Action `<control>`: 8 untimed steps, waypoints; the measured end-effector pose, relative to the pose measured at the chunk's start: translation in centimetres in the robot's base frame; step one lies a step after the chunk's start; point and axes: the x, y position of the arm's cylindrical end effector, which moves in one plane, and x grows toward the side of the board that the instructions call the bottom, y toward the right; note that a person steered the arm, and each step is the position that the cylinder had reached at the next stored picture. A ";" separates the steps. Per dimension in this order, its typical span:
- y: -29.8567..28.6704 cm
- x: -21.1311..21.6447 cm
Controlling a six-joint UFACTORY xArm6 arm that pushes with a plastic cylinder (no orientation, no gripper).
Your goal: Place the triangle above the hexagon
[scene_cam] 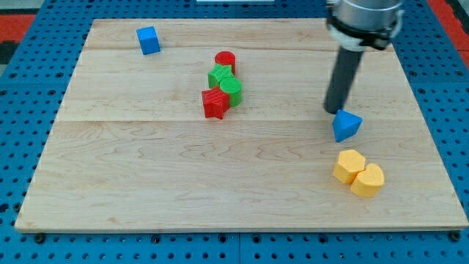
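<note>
A blue triangle block [346, 125] lies at the view's right, a little above the middle height of the board. Below it sit two yellow blocks side by side: a yellow hexagon [349, 166] and a yellow heart-like block [368, 180], touching each other. My tip [333, 110] rests just above and left of the blue triangle, touching or nearly touching its upper left edge. The triangle stands above the hexagon with a small gap between them.
A cluster near the board's middle top holds a red cylinder [225, 61], two green blocks [219, 76] [231, 89] and a red star-like block [215, 103]. A blue cube [148, 40] sits at the top left. The wooden board [146, 183] lies on a blue pegboard.
</note>
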 end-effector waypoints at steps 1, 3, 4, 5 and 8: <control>1.0 4.7; 2.2 0.0; -2.3 2.6; -2.0 3.9; -1.0 -7.6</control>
